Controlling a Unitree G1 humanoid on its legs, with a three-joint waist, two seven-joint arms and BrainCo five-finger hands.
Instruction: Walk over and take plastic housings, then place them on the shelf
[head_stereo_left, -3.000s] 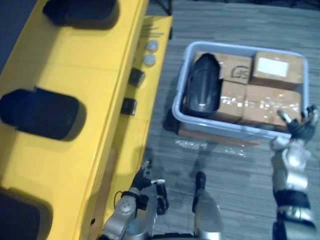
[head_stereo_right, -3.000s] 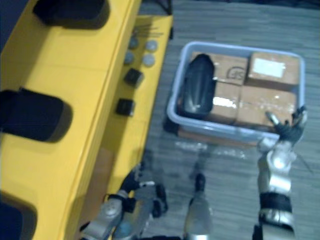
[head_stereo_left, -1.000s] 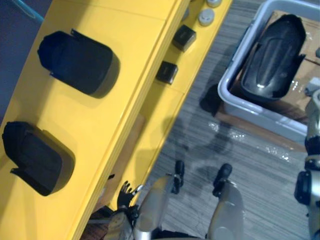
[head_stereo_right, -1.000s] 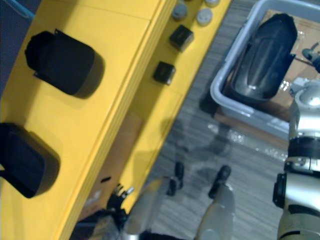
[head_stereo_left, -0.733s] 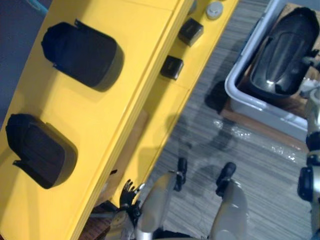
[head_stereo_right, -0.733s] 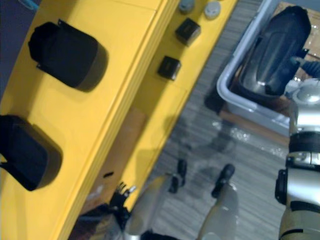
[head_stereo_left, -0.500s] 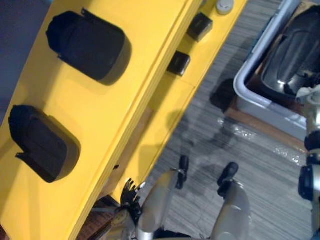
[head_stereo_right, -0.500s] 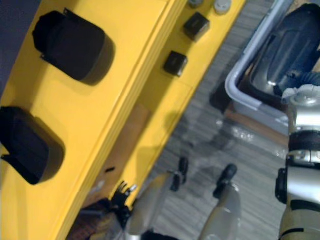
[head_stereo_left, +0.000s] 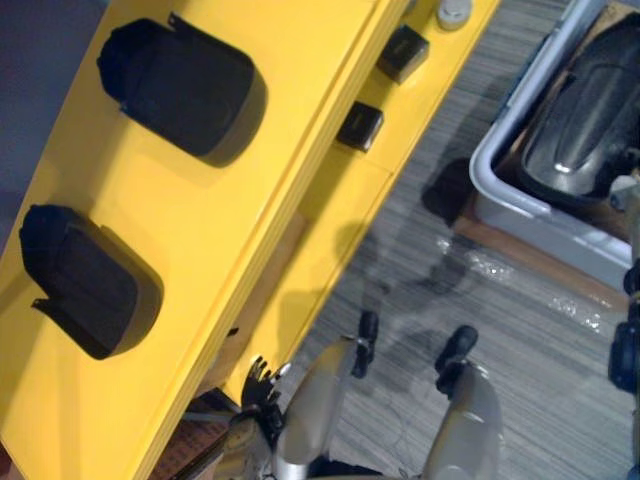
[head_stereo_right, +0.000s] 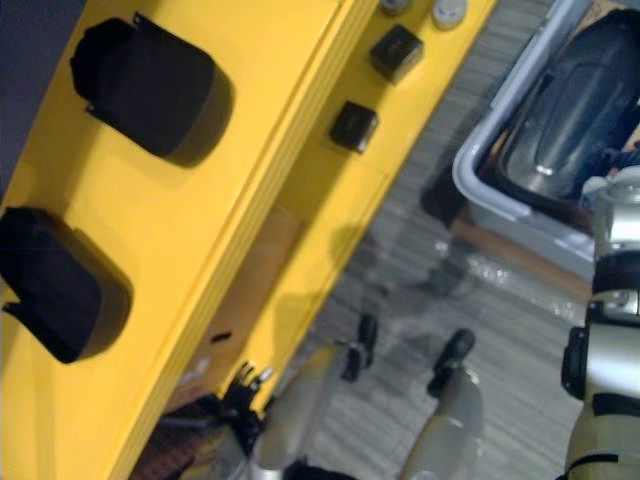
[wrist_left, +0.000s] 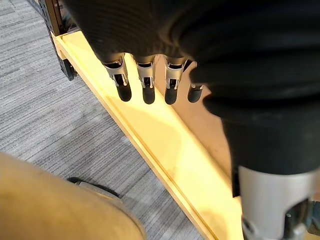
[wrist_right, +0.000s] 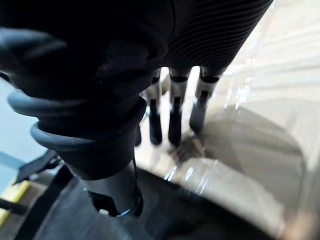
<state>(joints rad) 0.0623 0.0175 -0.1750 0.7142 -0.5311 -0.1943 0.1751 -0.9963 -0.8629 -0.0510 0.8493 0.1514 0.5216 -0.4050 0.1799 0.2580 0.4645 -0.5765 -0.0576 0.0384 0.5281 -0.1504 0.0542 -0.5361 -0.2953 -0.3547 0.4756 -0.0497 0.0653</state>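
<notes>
Housing (head_stereo_left: 580, 110) lay in grey bin (head_stereo_left: 540, 225), far end cut off. Right hand (wrist_right: 175, 117) beside it, fingers straight, empty; contact unclear. Left hand (wrist_left: 145, 82) relaxed, low by shelf (head_stereo_left: 230, 220). Shelf housings (head_stereo_left: 185, 90) (head_stereo_left: 85, 280) unmoved since earlier.

The shelf (head_stereo_left: 230, 230) is painted bright yellow. The far housing (head_stereo_left: 185, 88) and the near housing (head_stereo_left: 85, 280) on it are black. A shiny black housing (head_stereo_left: 580, 120) is kept in a pale blue-grey bin (head_stereo_left: 492, 185). The floor (head_stereo_left: 420, 290) is covered in grey carpet with thin stripes.
</notes>
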